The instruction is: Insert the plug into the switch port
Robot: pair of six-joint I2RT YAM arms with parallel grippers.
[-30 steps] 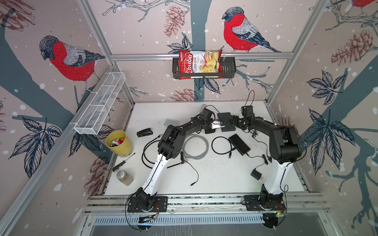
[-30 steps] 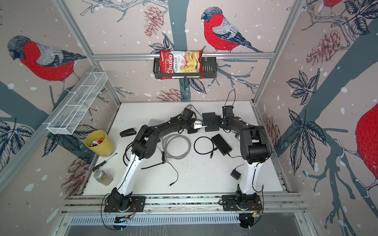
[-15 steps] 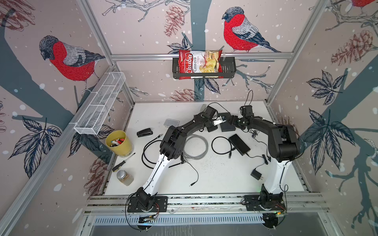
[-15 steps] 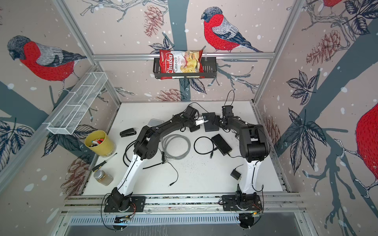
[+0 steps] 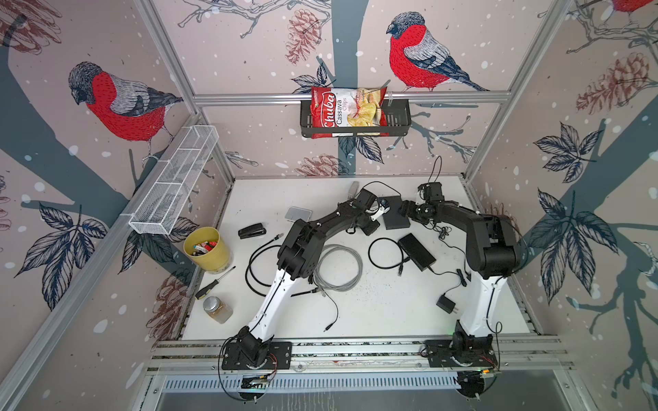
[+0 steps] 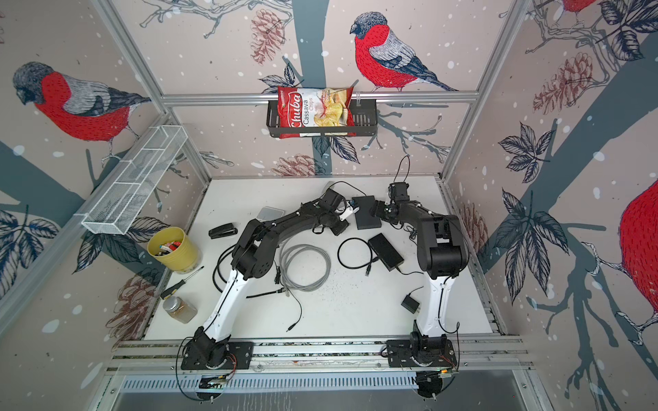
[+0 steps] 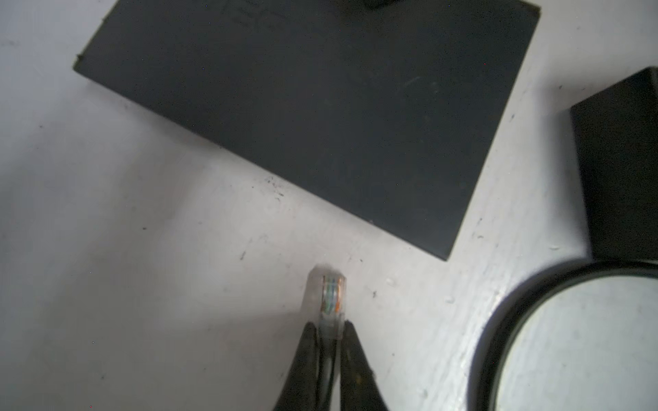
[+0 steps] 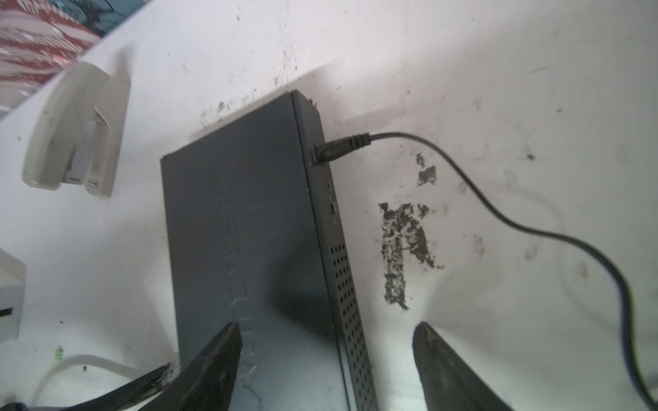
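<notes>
The switch (image 5: 393, 213) (image 6: 366, 213) is a flat black box lying at the back of the white table. My left gripper (image 7: 329, 325) (image 5: 379, 211) is shut on a clear plug (image 7: 327, 299) with coloured wires inside. The plug hangs just above the table, a short way off the switch's (image 7: 320, 106) near edge. No port shows on that edge. My right gripper (image 8: 325, 327) (image 5: 406, 210) stands open over the switch's (image 8: 249, 231) perforated side edge, one finger above the top face and one above the table. A black power lead (image 8: 341, 147) is plugged into that side.
A second black box (image 5: 416, 251) and a black cable loop (image 5: 384, 252) lie in front of the switch. A grey cable coil (image 5: 338, 267), a black stapler (image 5: 252, 231), a yellow cup (image 5: 206, 249) and a power adapter (image 5: 445, 305) are also on the table. A white stapler-like thing (image 8: 74, 131) lies behind the switch.
The right gripper's jaws have spread a little wider at the switch. The left gripper, still holding the plug, has shifted slightly beside the switch's left edge.
</notes>
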